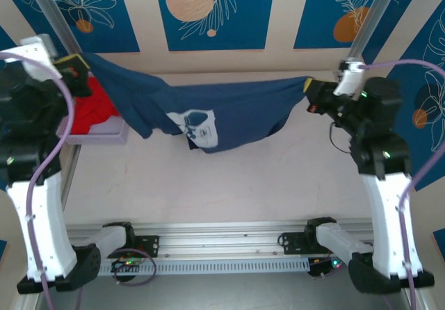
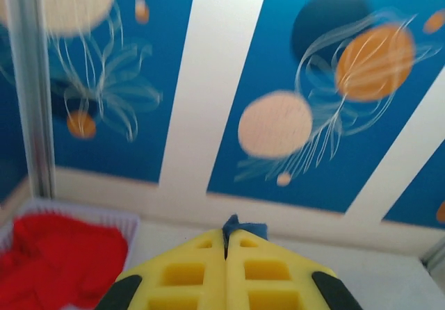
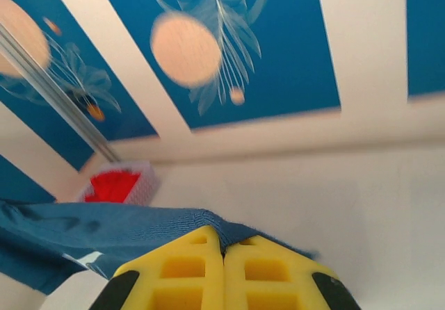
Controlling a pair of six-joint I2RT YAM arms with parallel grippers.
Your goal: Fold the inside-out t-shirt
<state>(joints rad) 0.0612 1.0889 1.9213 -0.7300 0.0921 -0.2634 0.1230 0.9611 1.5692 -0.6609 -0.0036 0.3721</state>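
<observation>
Top external: the navy t-shirt (image 1: 229,112) hangs stretched between both arms above the table (image 1: 208,185), sagging mid-span, with its pale print (image 1: 198,126) showing.
Left gripper (image 1: 75,68): clamped tight on one end; a tuft of navy cloth pokes out between the yellow fingers (image 2: 188,275).
Right gripper (image 1: 311,87): pinched closed on the opposite edge.
Step, as judged: spreading the shirt to lay it flat.
Doing it well: hold both ends level and taut, and lower them together so the sagging part lands first, away from the basket (image 1: 104,137) holding the red garment (image 1: 94,108).
</observation>
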